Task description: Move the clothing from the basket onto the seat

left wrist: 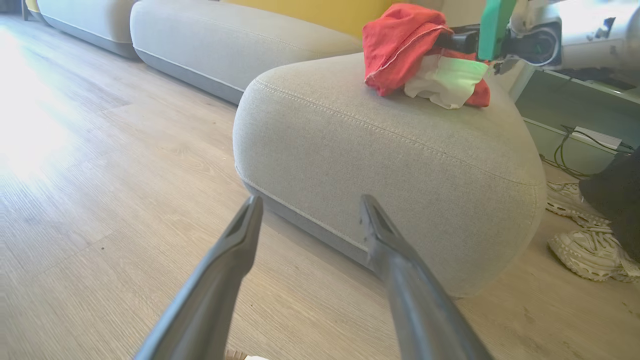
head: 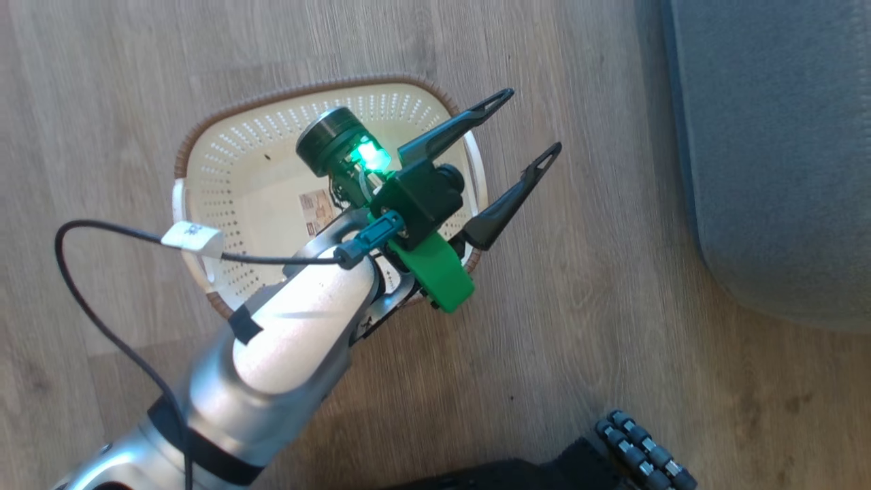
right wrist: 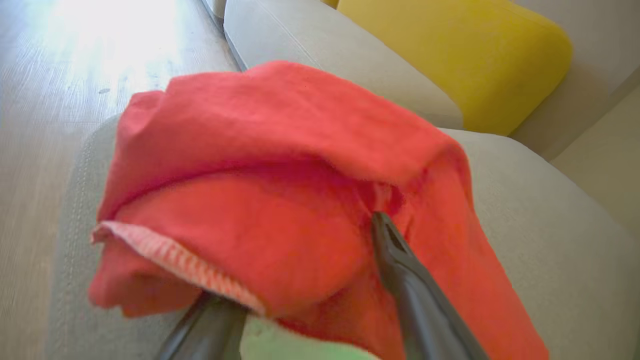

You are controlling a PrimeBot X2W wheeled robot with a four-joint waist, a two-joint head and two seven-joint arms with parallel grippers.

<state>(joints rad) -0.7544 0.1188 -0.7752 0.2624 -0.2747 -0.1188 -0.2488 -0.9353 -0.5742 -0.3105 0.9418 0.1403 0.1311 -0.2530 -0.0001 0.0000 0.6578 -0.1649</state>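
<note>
While the left gripper [head: 532, 120] hangs over the right rim of the basket [head: 224, 156], its two dark fingers are spread wide and nothing is between them. The basket stands on the wooden floor [head: 612, 327], and its bare bottom shows a small label [head: 315, 207]. A black cable [head: 88, 299] with a white tag runs along the left arm. The seat [left wrist: 380, 165] is near the basket, at the right side of the head view. The clothing [left wrist: 395, 45] lies in a crumpled heap on top of the seat, close to its rounded corner, red with a white patch [left wrist: 445, 80] at the lower side. The right gripper [right wrist: 310, 240] is at this heap. Its fingers [right wrist: 400, 280] stand apart, not pressed together; one finger lies against a fold of the red fabric, and the other is partly covered by a hem that is draped over it. A yellow cushion [right wrist: 450, 60] is behind the seat, and white shoes [left wrist: 585, 250] stand on the floor beside it.
</note>
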